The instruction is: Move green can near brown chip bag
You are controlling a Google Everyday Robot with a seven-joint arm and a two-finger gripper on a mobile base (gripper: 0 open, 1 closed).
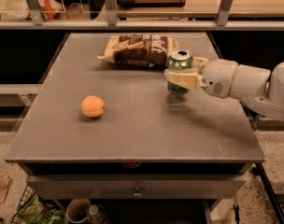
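The green can [179, 62] is upright, with its silver top showing, held in my gripper [183, 73] just above the grey table [132, 125]. The gripper is shut on the can, its cream fingers [181, 78] wrapped around the can's middle; the white arm [244, 83] reaches in from the right. The brown chip bag [141, 51] lies flat at the table's far middle, dark brown with cream ends. The can is just in front of the bag's right end, close beside it.
A small round orange fruit [93, 106] sits on the table's left middle. A shelf with metal posts [109, 3] runs behind the table. A drawer front [132, 188] and a basket with items [44, 211] are below the front edge.
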